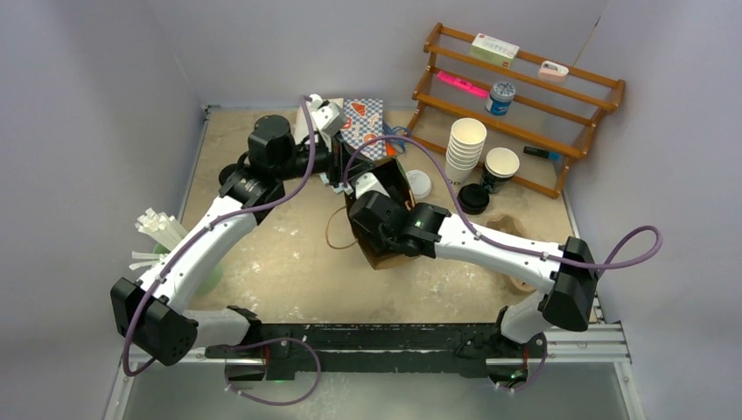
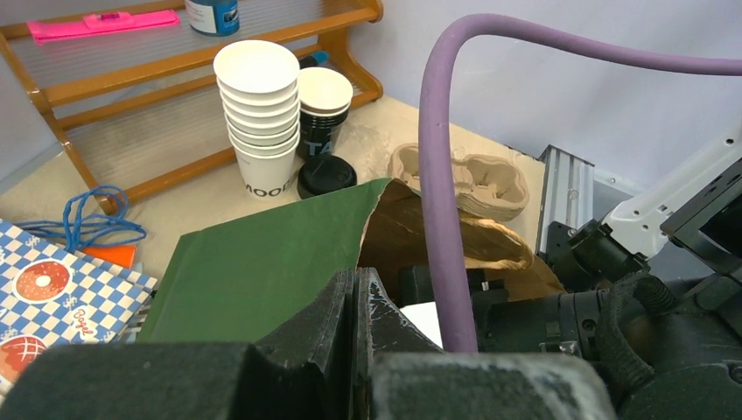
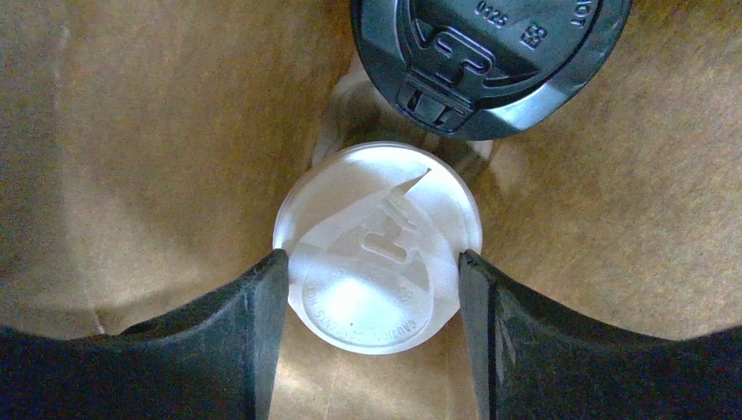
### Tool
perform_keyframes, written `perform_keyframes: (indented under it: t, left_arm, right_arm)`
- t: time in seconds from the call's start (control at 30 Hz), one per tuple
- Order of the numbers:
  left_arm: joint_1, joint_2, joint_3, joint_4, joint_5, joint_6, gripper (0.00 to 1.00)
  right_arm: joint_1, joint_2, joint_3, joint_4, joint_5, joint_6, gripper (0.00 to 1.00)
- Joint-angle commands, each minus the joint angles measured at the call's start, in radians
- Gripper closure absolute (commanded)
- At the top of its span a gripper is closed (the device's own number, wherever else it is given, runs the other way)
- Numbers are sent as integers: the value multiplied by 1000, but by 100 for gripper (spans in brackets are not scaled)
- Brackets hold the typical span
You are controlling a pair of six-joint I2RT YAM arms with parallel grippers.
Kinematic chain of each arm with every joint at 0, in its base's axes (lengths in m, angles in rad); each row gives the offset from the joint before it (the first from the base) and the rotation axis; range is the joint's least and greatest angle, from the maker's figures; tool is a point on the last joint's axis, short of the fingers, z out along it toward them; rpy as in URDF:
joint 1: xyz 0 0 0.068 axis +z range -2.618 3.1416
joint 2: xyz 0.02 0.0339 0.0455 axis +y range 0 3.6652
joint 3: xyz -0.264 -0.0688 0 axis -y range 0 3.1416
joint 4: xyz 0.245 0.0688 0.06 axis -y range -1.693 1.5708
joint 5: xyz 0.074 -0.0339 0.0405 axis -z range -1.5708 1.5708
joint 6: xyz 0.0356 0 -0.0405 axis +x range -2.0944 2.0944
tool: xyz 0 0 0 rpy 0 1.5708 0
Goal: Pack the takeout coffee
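Takeout coffee, small white-lidded paper cup [image 3: 385, 227], deep inside green brown-lined paper bag [image 2: 262, 262], beside black plastic lid [image 3: 490, 52]. Right gripper [image 3: 369, 262] spread wide, apparently clamping cup; left gripper [image 2: 357, 293] pinched tight on bag rim. Remaining: release, withdraw.

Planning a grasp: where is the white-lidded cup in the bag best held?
At the lid rim of the cup, coming straight in through the bag mouth: only the round lid shows, and the black lid crowds one side.
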Motion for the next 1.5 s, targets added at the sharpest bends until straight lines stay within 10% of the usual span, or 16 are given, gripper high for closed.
perform_keyframes:
  t: [0.0,1.47]
  left_arm:
    - [-3,7,63,15,59,22,100]
    - [-2,144,247,-228,65,-127,100]
  right_arm:
    - [-21,25,0,-11,53,15,34]
    - [-146,88,63,-154,-280,71,36]
